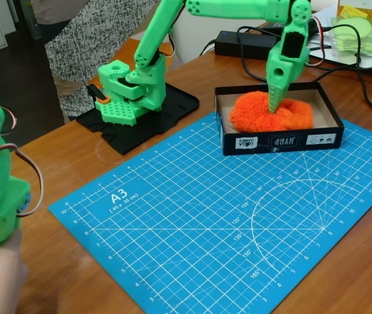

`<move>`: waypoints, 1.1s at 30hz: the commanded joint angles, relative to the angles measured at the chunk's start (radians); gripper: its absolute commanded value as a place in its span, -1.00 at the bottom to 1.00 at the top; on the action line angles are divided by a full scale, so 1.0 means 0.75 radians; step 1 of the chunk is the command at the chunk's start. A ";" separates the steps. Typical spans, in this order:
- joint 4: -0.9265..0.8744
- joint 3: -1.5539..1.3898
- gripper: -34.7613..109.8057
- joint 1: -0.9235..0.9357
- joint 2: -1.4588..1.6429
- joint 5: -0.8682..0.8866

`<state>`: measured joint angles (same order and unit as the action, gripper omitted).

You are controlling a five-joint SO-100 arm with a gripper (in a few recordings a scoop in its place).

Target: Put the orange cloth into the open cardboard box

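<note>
We see a wooden counter (362,275) under a blue cutting mat (225,216). The orange cloth (270,112) lies lengthwise left-to-right inside the open cardboard box (280,140); the tool (275,104) touches it, grip unclear.

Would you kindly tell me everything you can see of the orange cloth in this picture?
The orange cloth is bright orange, fluffy and lumpy, like terry towelling. It lies bunched in a low heap inside the open cardboard box, filling most of the floor while leaving some tan floor bare at the right. The green hand points straight down into its top, the tips pressed into the pile; whether they are pinching the fabric cannot be told.
</note>
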<state>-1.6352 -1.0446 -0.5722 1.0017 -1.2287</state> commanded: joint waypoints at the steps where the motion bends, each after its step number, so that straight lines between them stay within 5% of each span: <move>1: -0.025 0.088 -0.52 -0.031 -0.037 -0.039; 12: -0.025 0.202 -0.42 -0.092 -0.115 0.200; 33: -0.025 -0.157 -0.37 -0.029 0.728 0.382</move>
<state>-1.6460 -1.1351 -0.6473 1.4373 -0.9940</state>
